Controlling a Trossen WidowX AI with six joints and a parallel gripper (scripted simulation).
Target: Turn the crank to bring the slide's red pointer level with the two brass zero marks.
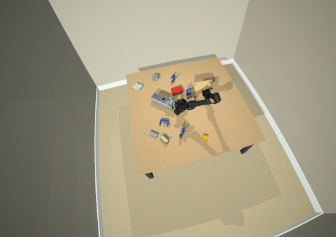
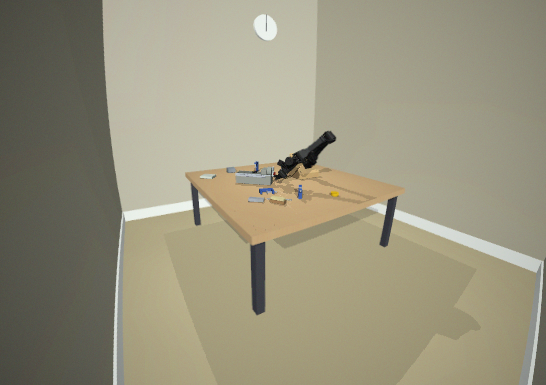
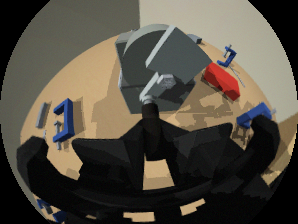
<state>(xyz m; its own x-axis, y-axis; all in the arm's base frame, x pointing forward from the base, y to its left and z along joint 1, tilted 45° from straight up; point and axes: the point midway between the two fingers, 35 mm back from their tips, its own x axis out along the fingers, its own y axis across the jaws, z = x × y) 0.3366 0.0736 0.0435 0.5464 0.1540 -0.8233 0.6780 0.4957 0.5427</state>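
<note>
The grey machine (image 1: 157,97) (image 2: 254,179) (image 3: 134,97) stands on the table, its crank end towards the arm. My gripper (image 1: 175,106) (image 2: 278,176) (image 3: 149,121) is shut on the black crank handle (image 3: 150,111), with one finger on each side of it in the wrist view. The light grey crank arm (image 3: 150,88) runs up from the handle's far end to the hub. Tiny red and yellow spots show on top of the machine in the top view, too small to tell how the pointer stands against the brass marks. The housing hides the slide in the wrist view.
A red block (image 1: 176,90) (image 3: 222,81) lies beside the machine. Blue clamps (image 1: 182,132) (image 3: 67,120) stand or lie on both sides. A pale tile (image 1: 138,86) (image 2: 208,176), grey blocks, a yellow block (image 1: 164,139) and a yellow disc (image 1: 205,137) (image 2: 334,194) lie farther out.
</note>
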